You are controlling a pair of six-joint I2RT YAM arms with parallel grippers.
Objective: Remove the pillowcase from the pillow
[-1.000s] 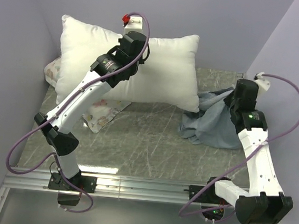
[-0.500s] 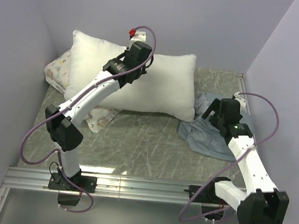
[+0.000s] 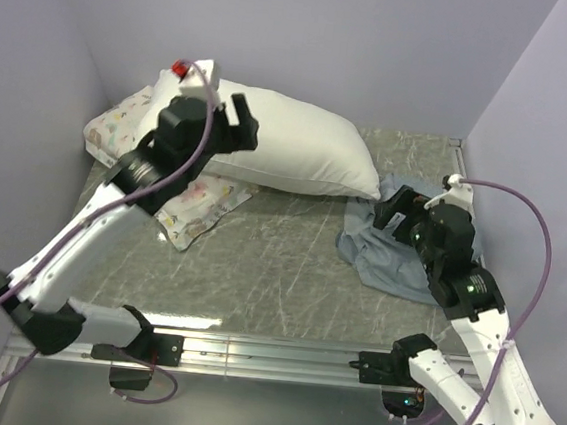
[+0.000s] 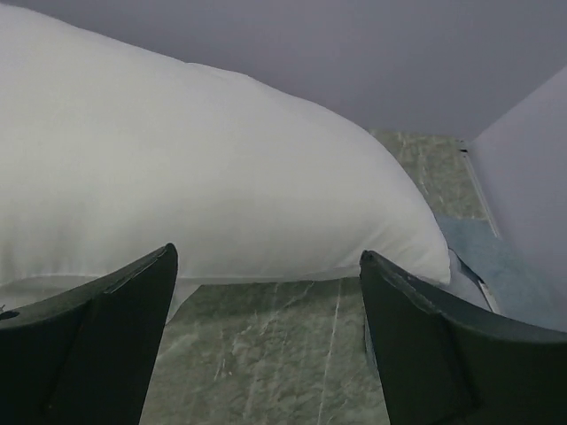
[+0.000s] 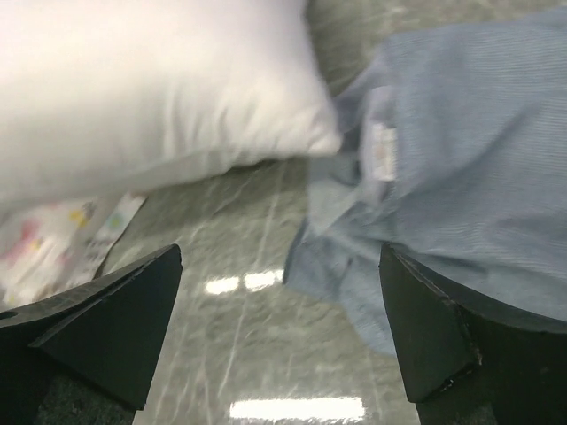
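Evidently limp and light, the pillowcase (image 5: 461,150) lay crumpled just ahead of the wide, empty right claw (image 5: 280,252), best pinched at a raised fold; the pillow (image 4: 177,159) lay before the equally wide left claw (image 4: 266,254).

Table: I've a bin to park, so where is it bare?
Bare table runs through the middle, between the floral cover, the pillowcase, the pillow and the near rail. It is crowded at the back left and along the right side.

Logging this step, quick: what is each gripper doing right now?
Left gripper: open, holding nothing.
Right gripper: open, holding nothing.
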